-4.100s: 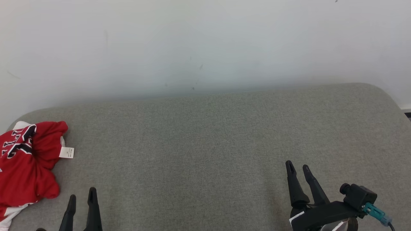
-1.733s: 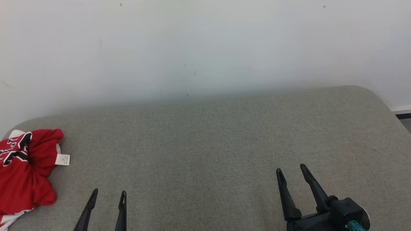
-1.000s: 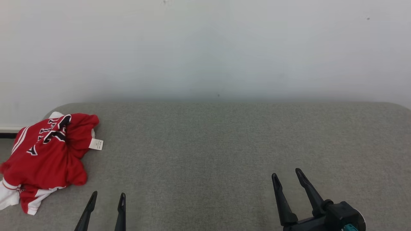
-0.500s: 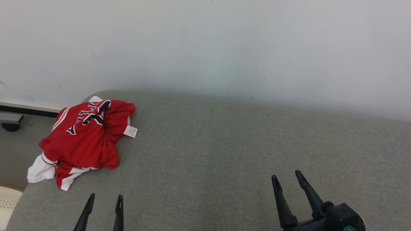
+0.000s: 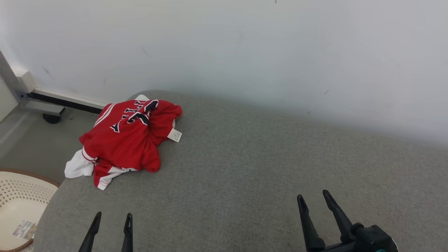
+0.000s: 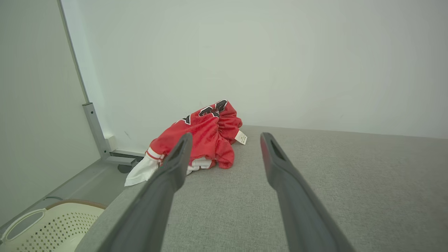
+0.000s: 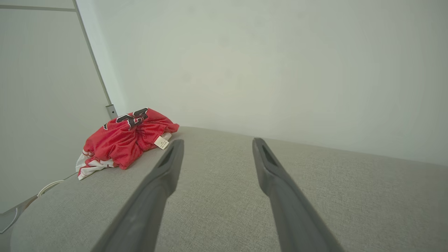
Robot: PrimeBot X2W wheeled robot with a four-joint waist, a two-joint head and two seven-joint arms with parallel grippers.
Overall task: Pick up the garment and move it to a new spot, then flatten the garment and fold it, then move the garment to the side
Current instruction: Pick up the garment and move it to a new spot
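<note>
Garment [image 5: 129,136]: red jersey, crumpled, at the far left corner of the grey padded table [image 5: 245,175]. Its white trim hangs over the left edge, and the tag [image 5: 174,135] sticks out on the side toward the table's middle.

Left gripper [image 5: 113,215]: jaws released, empty, above the near edge, well short of the garment. Right gripper [image 5: 313,196]: jaws released, empty, near edge, right of centre, well apart from the garment.

Step in hand (judged): reach for the first pick-up. The left arm is the closer one.
- Approach from the near side, jaws kept wide, and come down on the thick red bunch rather than the overhanging trim.
- Pinching only the trim or the tag would risk dragging the garment off the edge toward the basket [image 5: 21,189] on the floor below.
- Lift clear before carrying it toward the table's middle.

Versus a few seconds back: the head camera has swung left. The garment was cut off at the view's left side and is now whole. The floor and basket have come into view. The garment's own lie looks unchanged.
</note>
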